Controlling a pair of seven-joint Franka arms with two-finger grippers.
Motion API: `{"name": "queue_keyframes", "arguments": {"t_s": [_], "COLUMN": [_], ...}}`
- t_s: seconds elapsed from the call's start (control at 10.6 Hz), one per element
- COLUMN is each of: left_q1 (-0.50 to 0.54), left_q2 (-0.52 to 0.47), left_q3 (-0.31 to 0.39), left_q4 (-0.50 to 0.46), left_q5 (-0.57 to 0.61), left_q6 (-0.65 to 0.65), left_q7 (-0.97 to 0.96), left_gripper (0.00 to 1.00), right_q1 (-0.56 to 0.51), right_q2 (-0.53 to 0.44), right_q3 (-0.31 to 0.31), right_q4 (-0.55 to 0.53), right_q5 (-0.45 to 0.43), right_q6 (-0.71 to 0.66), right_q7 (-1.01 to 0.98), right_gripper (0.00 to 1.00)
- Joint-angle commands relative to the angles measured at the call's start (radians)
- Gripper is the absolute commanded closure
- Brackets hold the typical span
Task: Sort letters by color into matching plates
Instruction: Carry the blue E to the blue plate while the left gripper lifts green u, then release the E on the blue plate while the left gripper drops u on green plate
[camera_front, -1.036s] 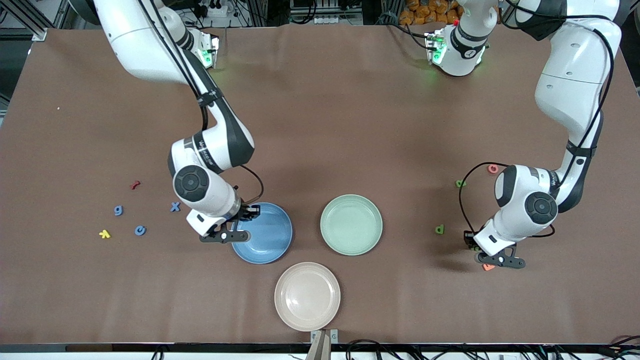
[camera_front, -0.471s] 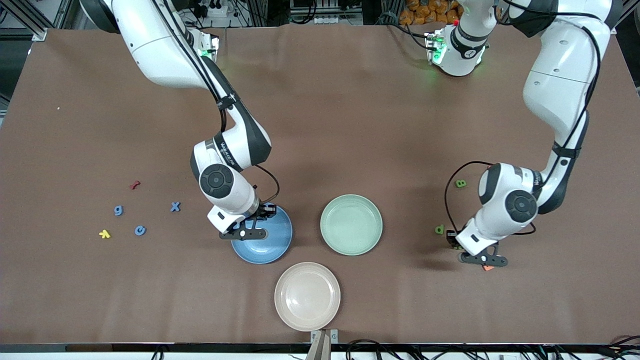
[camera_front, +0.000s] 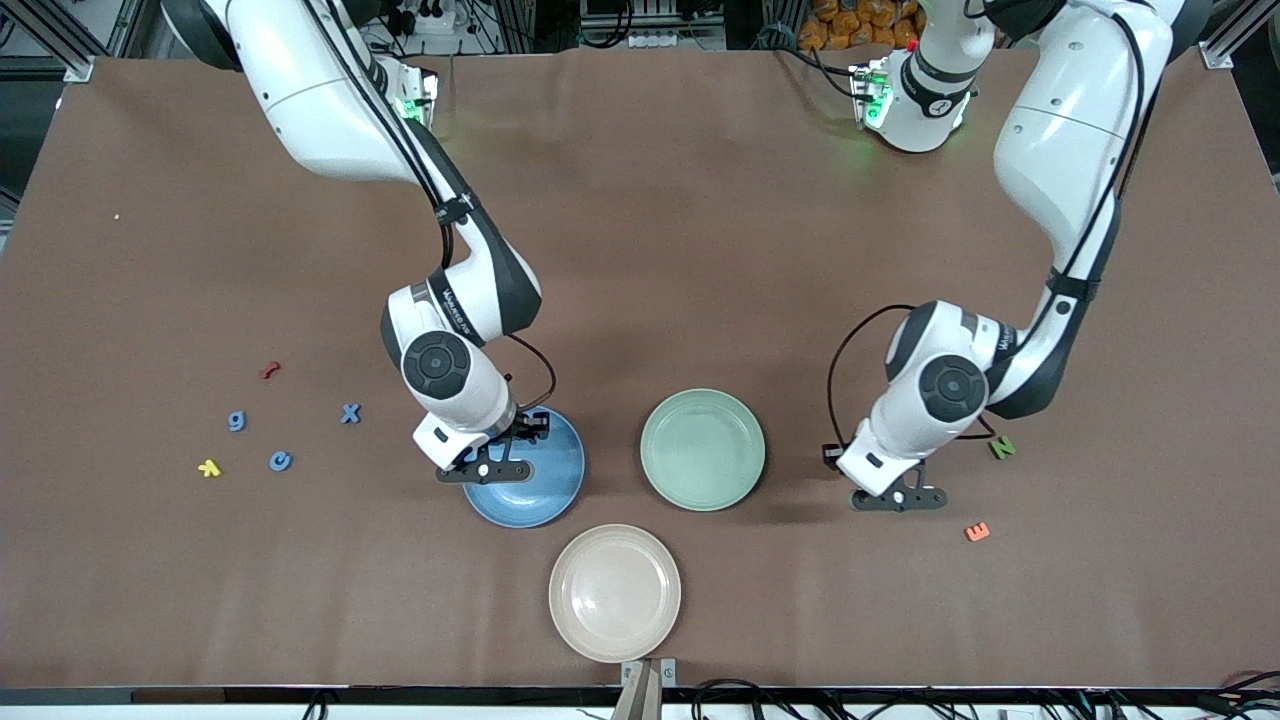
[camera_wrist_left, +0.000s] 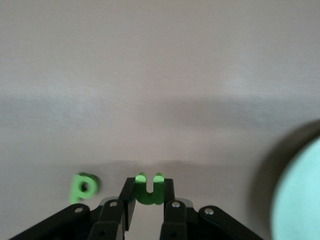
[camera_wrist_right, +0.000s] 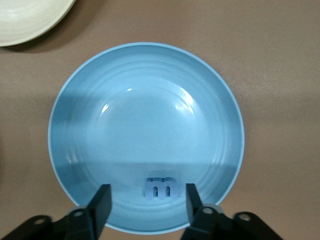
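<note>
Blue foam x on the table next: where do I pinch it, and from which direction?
From straight above: the blue foam letter x lies flat on the table, clear of neighbours. Probably pinch its centre crossing, fingers in two facing notches. The right gripper, open over the blue plate, is closest; the left gripper, beside the mint plate, is shut on a green letter u.

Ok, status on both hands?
Right hand open over blue plate, blue m lying in it. Left hand shut on green u, beside green plate. Nothing in the way.
</note>
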Motion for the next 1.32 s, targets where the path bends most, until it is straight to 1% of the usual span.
{"name": "queue_keyframes", "arguments": {"t_s": [0.0, 0.19, 0.38, 0.47, 0.66, 0.85, 0.94, 1.04, 1.13, 1.22], "left_q1": [-0.019, -0.039, -0.091, -0.110, -0.139, -0.163, -0.170, -0.170, -0.170, -0.165], "left_q2": [-0.028, -0.025, -0.016, -0.015, -0.010, -0.007, -0.001, 0.005, 0.005, 0.002], "left_q3": [-0.036, -0.065, -0.065, -0.065, -0.067, -0.065, -0.064, -0.064, -0.061, -0.059], "left_q4": [-0.010, -0.008, 0.033, 0.036, 0.064, 0.070, 0.073, 0.082, 0.081, 0.081], "left_q5": [-0.021, -0.021, -0.023, -0.023, -0.024, -0.023, -0.021, -0.020, -0.009, -0.006], "left_q6": [-0.018, -0.018, -0.018, -0.016, -0.016, -0.013, -0.012, -0.010, -0.012, -0.012], "left_q7": [-0.123, -0.206, -0.291, -0.328, -0.382, -0.431, -0.453, -0.447, -0.438, -0.433], "left_gripper": [1.00, 1.00, 1.00, 1.00, 1.00, 1.00, 0.83, 0.25, 0.00, 0.00], "right_q1": [-0.024, -0.075, -0.133, -0.156, -0.196, -0.248, -0.266, -0.277, -0.277, -0.277], "right_q2": [0.007, 0.001, 0.001, -0.002, -0.007, -0.019, -0.030, -0.042, -0.060, -0.082], "right_q3": [-0.001, -0.001, -0.001, -0.001, -0.003, -0.006, -0.009, -0.026, -0.043, -0.057], "right_q4": [0.028, 0.037, 0.044, 0.047, 0.065, 0.071, 0.071, 0.071, 0.073, 0.076], "right_q5": [-0.025, -0.025, -0.025, -0.027, -0.028, -0.028, -0.028, -0.031, -0.031, -0.031], "right_q6": [-0.003, -0.010, -0.020, -0.039, -0.096, -0.132, -0.154, -0.190, -0.231, -0.283], "right_q7": [-0.062, -0.169, -0.304, -0.375, -0.466, -0.553, -0.582, -0.601, -0.607, -0.609], "right_gripper": [0.00, 0.00, 0.00, 0.00, 0.00, 0.00, 0.00, 0.00, 0.00, 0.00]}}
